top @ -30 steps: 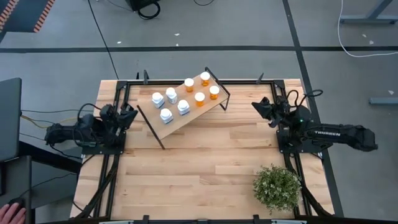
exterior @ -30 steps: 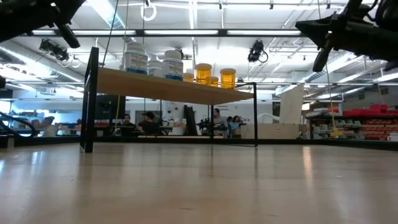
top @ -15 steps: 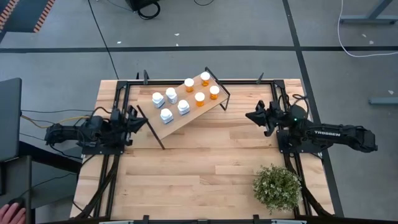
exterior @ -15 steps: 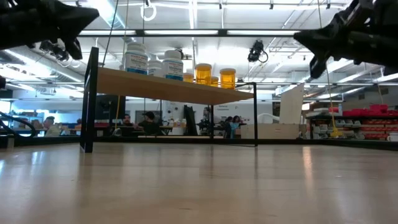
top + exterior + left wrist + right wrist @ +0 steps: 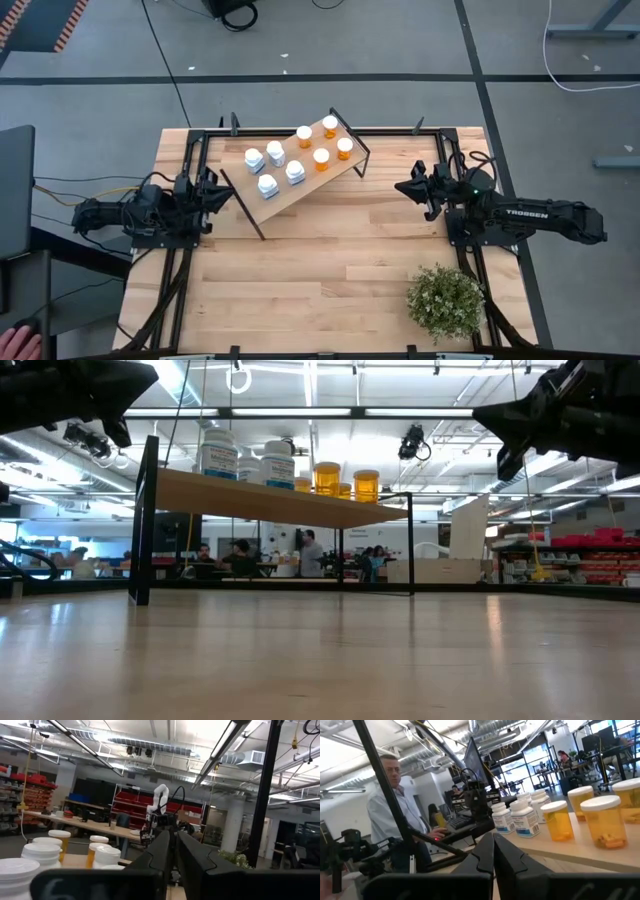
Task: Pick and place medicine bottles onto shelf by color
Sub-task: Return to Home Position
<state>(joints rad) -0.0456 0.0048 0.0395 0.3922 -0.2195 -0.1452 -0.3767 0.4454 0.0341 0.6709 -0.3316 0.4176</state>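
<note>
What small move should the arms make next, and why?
Probably just fold both arms to rest: all eight medicine bottles stand on the shelf, white ones grouped apart from orange ones, and the left gripper is slightly open and the right gripper shut, both empty.

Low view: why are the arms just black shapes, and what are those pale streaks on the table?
Low view: bright ceiling lights behind turn the left gripper and right gripper into silhouettes, and the glossy table mirrors the lights as streaks. High view: even light, no glare.
</note>
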